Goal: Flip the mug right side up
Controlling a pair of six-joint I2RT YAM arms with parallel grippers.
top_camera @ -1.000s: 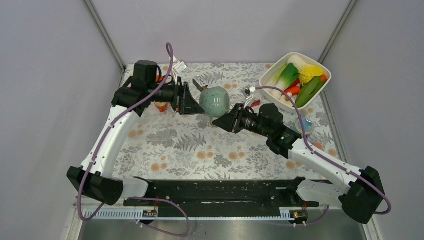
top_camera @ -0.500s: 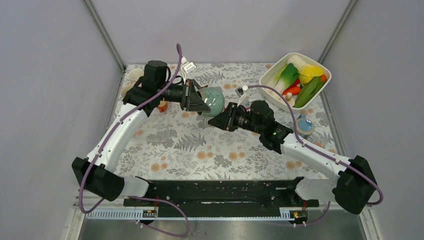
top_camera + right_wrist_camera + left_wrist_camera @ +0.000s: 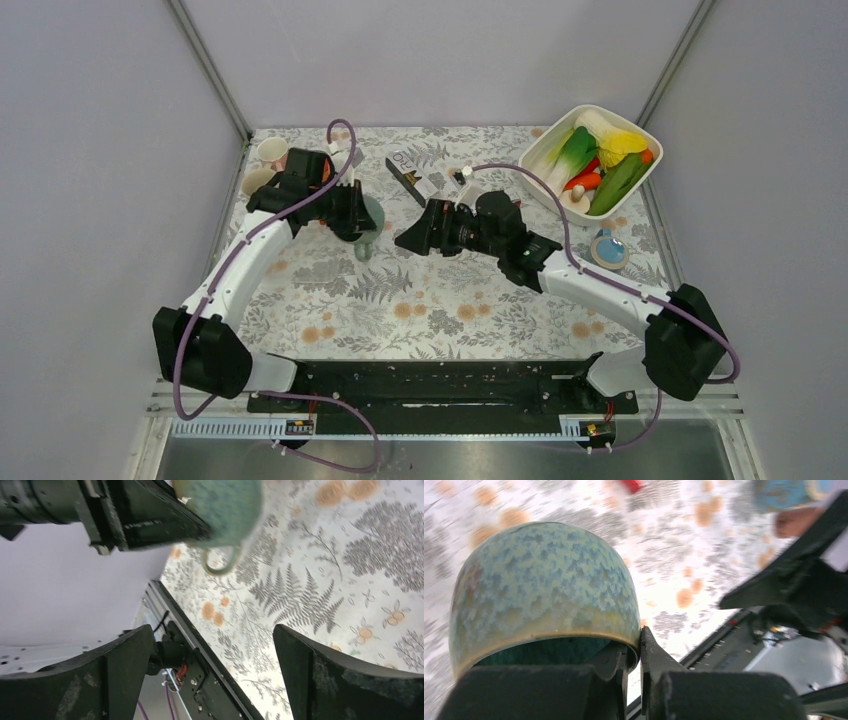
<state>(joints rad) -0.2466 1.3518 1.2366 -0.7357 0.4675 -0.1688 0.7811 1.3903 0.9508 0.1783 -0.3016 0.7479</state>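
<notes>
Swaps hands just now: clamps left gripper (image 3: 640,645) on mug (image 3: 544,590) rim, spreads right gripper (image 3: 212,630) wide, clear. Holds mug just ahead of left jaws, seemingly off table (image 3: 450,310); leaves turning upright.

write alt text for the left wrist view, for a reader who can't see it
The left gripper is shut on the rim of a speckled blue-green mug, seen close up. Behind it lies a blurred floral tablecloth, with part of the right arm at the right edge.
</notes>
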